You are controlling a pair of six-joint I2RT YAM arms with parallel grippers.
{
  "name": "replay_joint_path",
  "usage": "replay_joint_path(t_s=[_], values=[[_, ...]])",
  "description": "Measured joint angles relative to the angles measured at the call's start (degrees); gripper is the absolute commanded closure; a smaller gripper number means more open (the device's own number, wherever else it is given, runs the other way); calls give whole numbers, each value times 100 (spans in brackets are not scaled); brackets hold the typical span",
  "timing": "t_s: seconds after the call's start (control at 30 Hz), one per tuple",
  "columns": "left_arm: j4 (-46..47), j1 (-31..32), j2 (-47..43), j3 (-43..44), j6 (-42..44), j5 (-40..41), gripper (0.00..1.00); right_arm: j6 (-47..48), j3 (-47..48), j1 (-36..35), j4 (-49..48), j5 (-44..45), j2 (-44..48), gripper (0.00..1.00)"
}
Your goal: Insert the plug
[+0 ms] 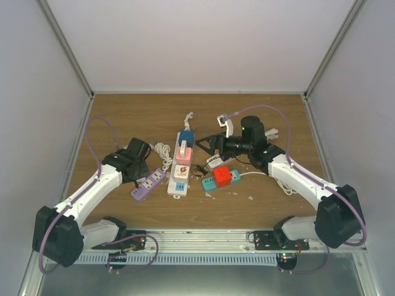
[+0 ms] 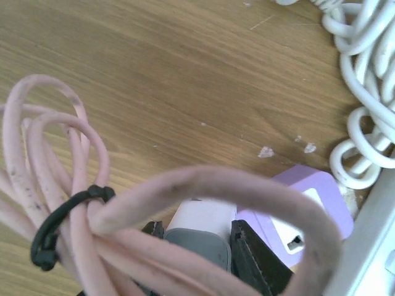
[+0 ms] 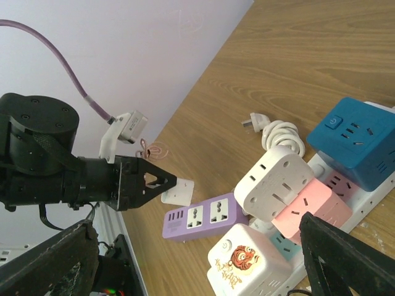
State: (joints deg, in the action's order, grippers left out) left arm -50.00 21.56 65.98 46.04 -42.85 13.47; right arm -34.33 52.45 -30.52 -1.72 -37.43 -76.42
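My left gripper (image 2: 200,242) is shut on a white plug (image 2: 203,217) with a grey face. Its looped pink cable (image 2: 74,185) hangs across the left wrist view. The plug (image 3: 180,191) is low over the wood, just beside the USB end of the purple power strip (image 3: 200,216), not over its sockets. The top view shows the left gripper (image 1: 141,174) at the strip's (image 1: 149,184) left end. My right gripper (image 1: 207,145) is open and holds nothing. It hovers to the right of the cube adapters, and its fingers (image 3: 345,259) frame the right wrist view.
A white power strip (image 1: 179,188) carries a blue cube (image 1: 186,138), a pink cube (image 1: 183,154) and a white cube (image 1: 181,172). A teal strip with a red adapter (image 1: 222,177) lies to its right. A coiled white cable (image 2: 364,92) lies behind the purple strip.
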Motion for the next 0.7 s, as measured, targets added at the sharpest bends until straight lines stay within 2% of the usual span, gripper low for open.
replay_joint_path(t_s=[0.5, 0.7], values=[[101, 11, 271, -251, -435, 525, 100, -4, -216, 0, 0, 157, 232, 11], [-238, 11, 286, -157, -507, 704, 100, -4, -278, 2, -2, 181, 249, 11]])
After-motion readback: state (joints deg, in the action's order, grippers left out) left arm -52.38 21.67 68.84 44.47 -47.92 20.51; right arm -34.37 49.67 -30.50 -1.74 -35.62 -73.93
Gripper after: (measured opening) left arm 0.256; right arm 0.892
